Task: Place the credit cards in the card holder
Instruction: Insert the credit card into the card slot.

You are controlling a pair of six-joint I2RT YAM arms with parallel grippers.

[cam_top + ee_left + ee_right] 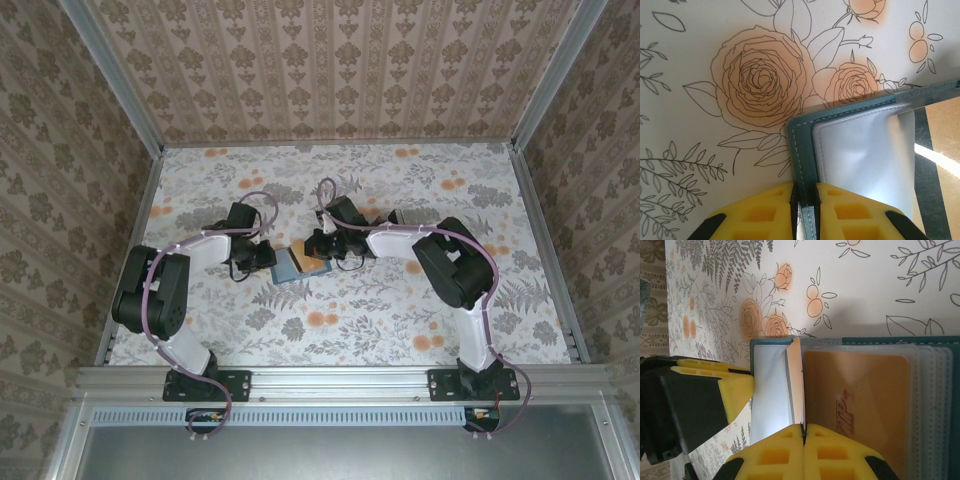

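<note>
Teal card holder point(802, 160) lying open, tan card point(855, 405) in clear sleeve point(927, 405)

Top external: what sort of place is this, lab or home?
Probably a lab test cell: aluminium frame around wallpapered panels, a floral-print table, the left arm and right arm bolted at its near edge.

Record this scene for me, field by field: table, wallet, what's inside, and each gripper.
table: floral-print surface
wallet: teal, lying open mid-table between the two arms
inside: clear sleeves; a tan card sits in one
left gripper: part open around the wallet's cover edge
right gripper: shut on a thin upright sheet; sleeve or card, cannot tell
</note>
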